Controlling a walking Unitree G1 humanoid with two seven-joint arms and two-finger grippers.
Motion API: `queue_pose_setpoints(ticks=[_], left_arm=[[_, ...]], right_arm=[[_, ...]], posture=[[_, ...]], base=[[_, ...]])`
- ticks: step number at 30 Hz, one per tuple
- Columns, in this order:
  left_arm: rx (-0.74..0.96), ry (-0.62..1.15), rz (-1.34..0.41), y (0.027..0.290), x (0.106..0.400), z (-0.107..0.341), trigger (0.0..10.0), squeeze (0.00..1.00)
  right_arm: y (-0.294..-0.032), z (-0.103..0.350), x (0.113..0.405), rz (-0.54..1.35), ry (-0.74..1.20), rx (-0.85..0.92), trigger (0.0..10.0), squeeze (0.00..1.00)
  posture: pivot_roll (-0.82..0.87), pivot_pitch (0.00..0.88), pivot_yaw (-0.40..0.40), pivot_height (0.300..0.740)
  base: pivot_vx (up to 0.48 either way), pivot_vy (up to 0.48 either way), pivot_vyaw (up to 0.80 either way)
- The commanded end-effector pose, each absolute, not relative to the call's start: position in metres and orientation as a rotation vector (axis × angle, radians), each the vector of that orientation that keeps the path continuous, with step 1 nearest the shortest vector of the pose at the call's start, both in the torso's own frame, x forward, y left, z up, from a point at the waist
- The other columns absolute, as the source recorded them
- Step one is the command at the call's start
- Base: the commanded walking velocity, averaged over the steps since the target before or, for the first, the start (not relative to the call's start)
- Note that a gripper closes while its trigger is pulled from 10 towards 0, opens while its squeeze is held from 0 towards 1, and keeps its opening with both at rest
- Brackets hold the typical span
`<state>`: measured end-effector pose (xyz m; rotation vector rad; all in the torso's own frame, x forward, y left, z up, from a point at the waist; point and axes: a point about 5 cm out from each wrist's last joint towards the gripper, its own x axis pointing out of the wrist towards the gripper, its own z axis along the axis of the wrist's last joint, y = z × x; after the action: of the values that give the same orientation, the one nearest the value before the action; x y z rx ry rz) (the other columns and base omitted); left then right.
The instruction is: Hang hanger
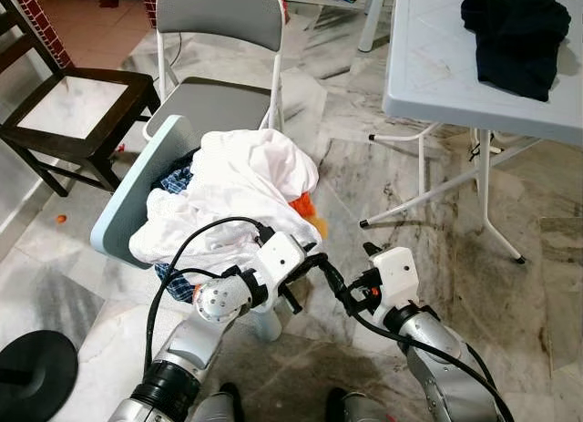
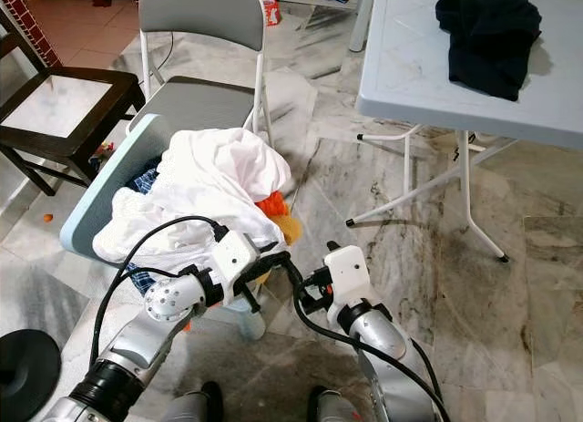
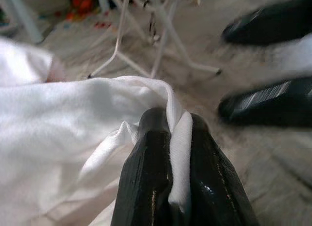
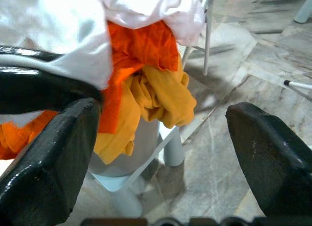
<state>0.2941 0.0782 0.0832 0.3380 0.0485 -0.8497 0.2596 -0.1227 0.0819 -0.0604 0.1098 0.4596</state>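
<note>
A: Left wrist view: what does the left tool [image 3: 179, 153] have?
B: Its fingers are pinched tight on a fold of the white cloth [image 1: 241, 190], at the pile's near edge.
A: And the right tool [image 4: 161, 153]?
B: Spread wide, gripping nothing, just beside that pile, facing the orange cloth [image 4: 141, 55] and yellow cloth [image 4: 163, 96] under the white cloth.
A: Beyond the pile?
B: A grey chair [image 1: 219, 39]; a white surface [image 1: 437, 66] with a black garment [image 1: 515, 39].
A: The hanger?
B: Can't make it out.

Pale blue chair [image 1: 123, 203] heaped with white clothes [image 1: 241, 180]; marble floor [image 1: 474, 285].
</note>
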Motion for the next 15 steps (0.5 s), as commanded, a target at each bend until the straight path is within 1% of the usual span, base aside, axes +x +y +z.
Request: queue_pose_setpoints(ticks=[1,2,3,7,8,9,10,12,13,15], left_arm=[[0.359,0.093,-0.778,0.096,0.293,0.073,10.0,0.0],[0.384,0.096,-0.731,0.103,0.295,0.072,10.0,0.0],[0.397,0.111,-0.613,0.12,0.298,0.069,10.0,0.0],[0.36,0.129,-0.451,0.14,0.301,0.068,10.0,0.0],[0.346,0.148,-0.402,0.147,0.3,0.065,10.0,0.24],[0.336,0.162,-0.372,0.152,0.299,0.063,10.0,0.24],[0.32,0.175,-0.325,0.159,0.299,0.061,10.0,1.0],[0.285,0.198,-0.22,0.173,0.297,0.057,10.0,1.0],[0.285,0.198,-0.22,0.173,0.297,0.057,10.0,1.0],[0.293,0.179,-0.16,0.18,0.296,0.059,10.0,1.0]], right_arm=[[-0.124,0.079,0.257,0.452,0.116,-0.063,10.0,0.0],[-0.124,0.079,0.257,0.453,0.116,-0.063,10.0,0.0],[-0.125,0.079,0.257,0.453,0.117,-0.063,10.0,0.0],[-0.124,0.079,0.258,0.454,0.116,-0.063,10.0,0.0],[-0.124,0.079,0.258,0.455,0.116,-0.063,10.0,0.0],[-0.124,0.079,0.259,0.456,0.115,-0.063,10.0,0.0],[-0.124,0.079,0.259,0.457,0.115,-0.063,10.0,0.0],[-0.124,0.079,0.259,0.46,0.116,-0.063,10.0,0.0],[-0.124,0.079,0.259,0.46,0.116,-0.063,10.0,0.0],[-0.123,0.078,0.259,0.462,0.116,-0.063,10.0,0.0]], posture=[[-0.03,0.215,-0.02,0.74],[-0.03,0.213,-0.02,0.74],[-0.03,0.213,-0.02,0.74],[-0.02,0.213,-0.02,0.74],[-0.02,0.213,-0.02,0.74],[-0.02,0.213,-0.02,0.74],[-0.02,0.213,-0.02,0.74],[-0.02,0.213,-0.02,0.74],[-0.02,0.213,-0.02,0.74],[-0.01,0.212,-0.021,0.74]], base=[[0.0,0.0,0.0],[0.0,0.0,0.0],[0.0,0.0,0.0],[0.0,0.0,0.0],[0.0,0.0,0.0],[0.0,0.0,0.0],[0.0,0.0,0.0],[0.0,0.0,0.0],[0.0,0.0,0.0],[0.0,0.0,0.0]])
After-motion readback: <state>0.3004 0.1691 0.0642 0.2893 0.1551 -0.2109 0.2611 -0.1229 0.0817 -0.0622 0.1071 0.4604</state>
